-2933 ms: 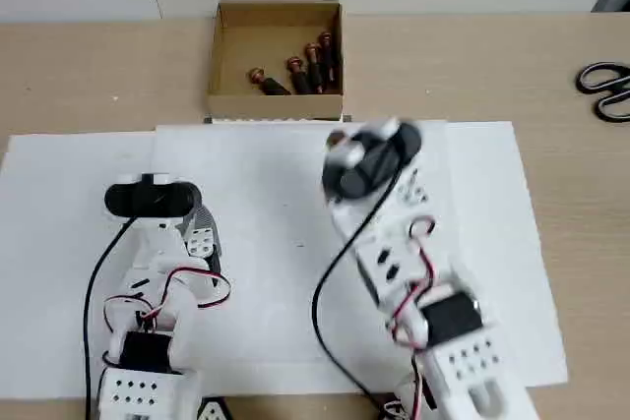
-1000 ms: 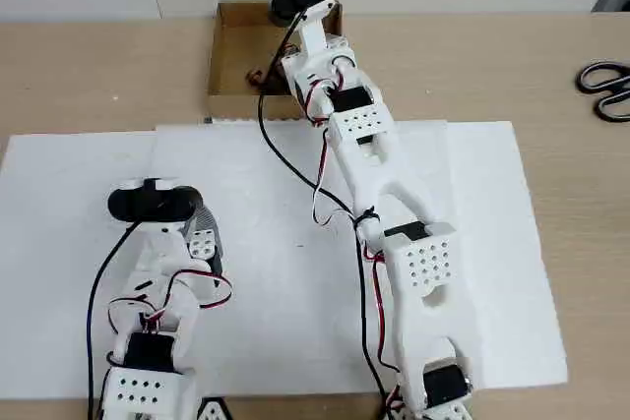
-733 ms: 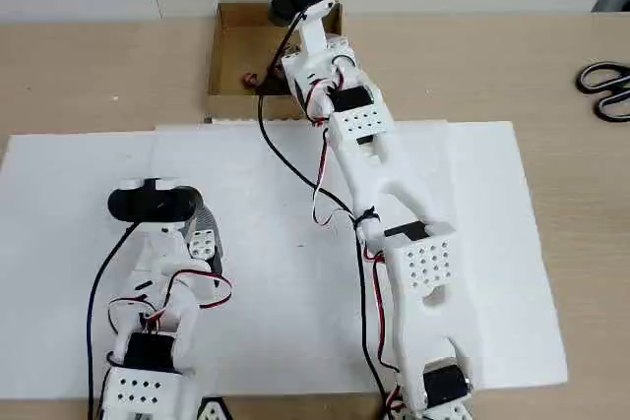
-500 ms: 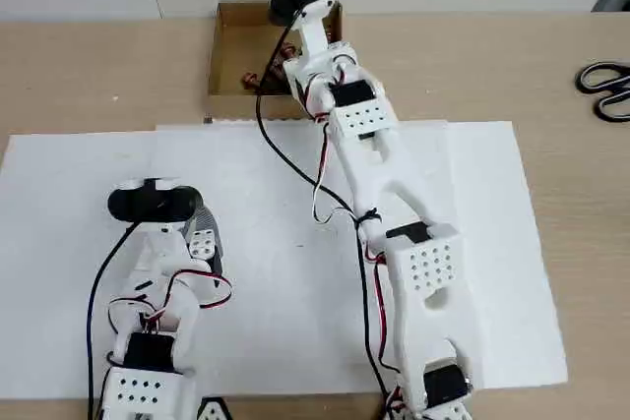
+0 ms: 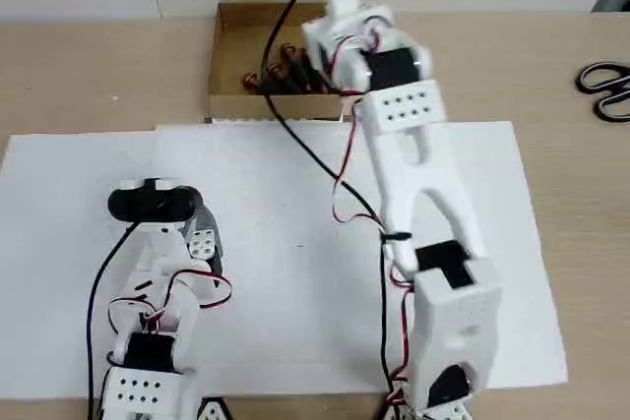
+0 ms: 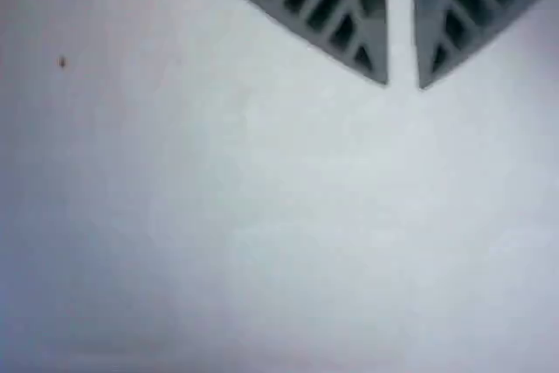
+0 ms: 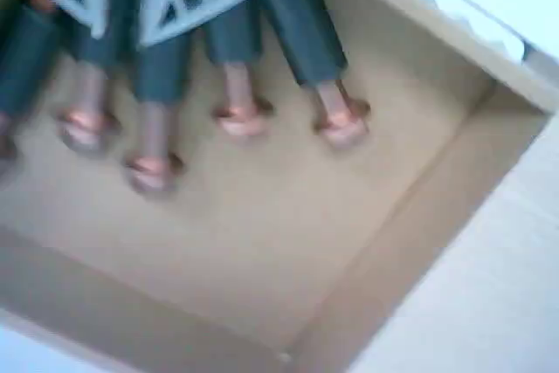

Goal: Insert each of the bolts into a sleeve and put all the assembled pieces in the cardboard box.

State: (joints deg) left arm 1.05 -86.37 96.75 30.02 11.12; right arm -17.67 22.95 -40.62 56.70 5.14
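**Sleeved bolts lie flat in the box**

High view: the cardboard box [image 5: 236,41] holds sleeved bolts [image 5: 279,73].

Left wrist view: the left gripper [image 6: 402,83] hangs over white paper [image 6: 262,233], closed to a thin slit and empty.

Right wrist view: the bolts [image 7: 240,85] lie side by side with dark sleeves, their copper heads all one way. The right gripper [image 7: 120,37] hangs above them, nearly closed.

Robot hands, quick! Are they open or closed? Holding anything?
Left hand: closed, holding nothing.
Right hand: nearly closed, holding nothing, above the cardboard box.
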